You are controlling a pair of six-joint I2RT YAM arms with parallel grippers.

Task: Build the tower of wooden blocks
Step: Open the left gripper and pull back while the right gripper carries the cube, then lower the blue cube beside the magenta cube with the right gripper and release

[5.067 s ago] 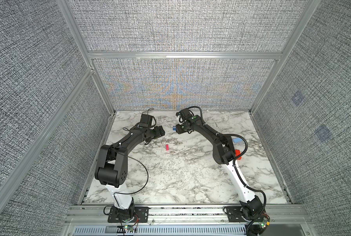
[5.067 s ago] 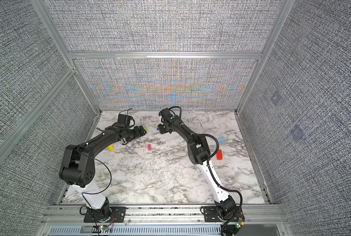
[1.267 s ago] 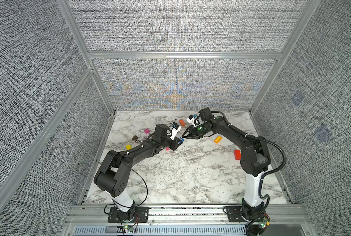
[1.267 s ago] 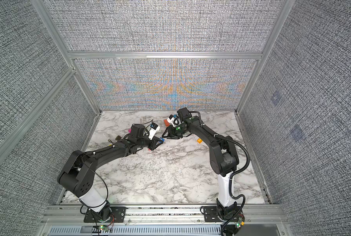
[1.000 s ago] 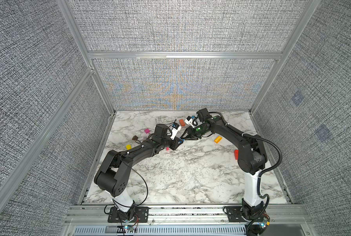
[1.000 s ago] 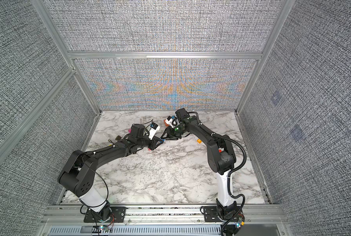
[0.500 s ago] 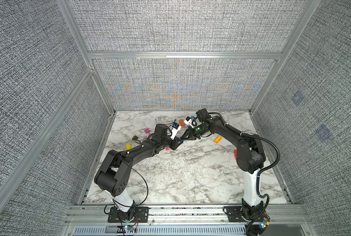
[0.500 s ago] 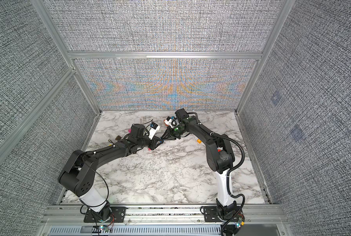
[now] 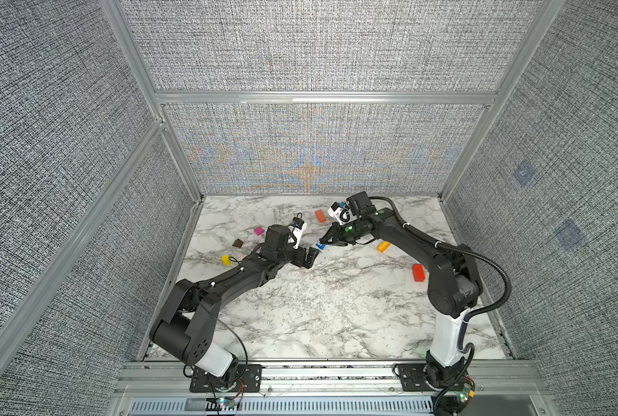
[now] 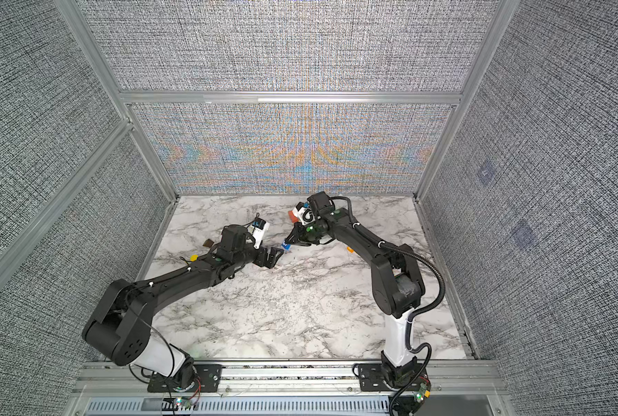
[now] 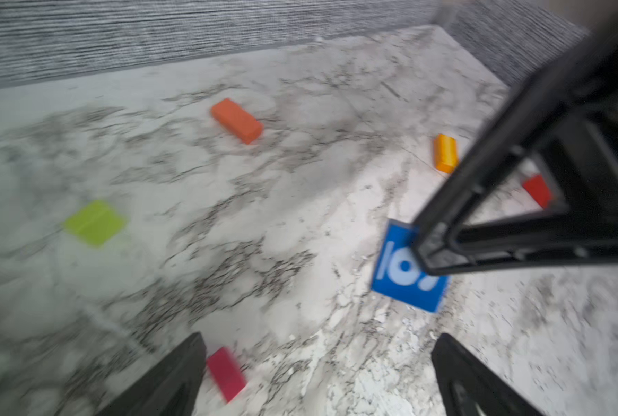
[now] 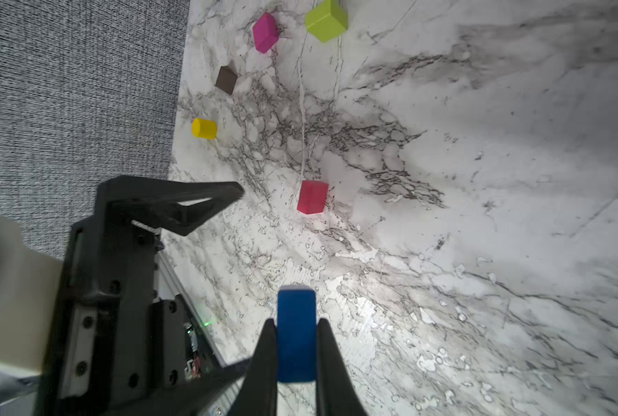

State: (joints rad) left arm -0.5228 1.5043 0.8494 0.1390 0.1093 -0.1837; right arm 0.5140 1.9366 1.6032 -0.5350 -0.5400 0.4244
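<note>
right wrist view: blue numbered block (image 12: pixel 296 345), now pinched in my right gripper (image 12: pixel 296 326), toward the back of the table (image 12: pixel 480 216). my left gripper (image 11: pixel 320 342) has just let go, jaws wide. handover done; no tower begun, other blocks (image 12: pixel 312 201) lie scattered.

Here's the white counter (image 9: pixel 318 317), grey veins running all through the marble, stretching from the back wall to the metal rail (image 9: pixel 318 374) along the near edge. Grey woven wall panels (image 9: pixel 318 47) rise on three sides, held in an aluminium frame (image 9: pixel 321 98), and the lower back panel (image 9: pixel 311 155) shimmers with orange and blue ripples. Both wrist views show the weave meeting the marble right at its edge.
</note>
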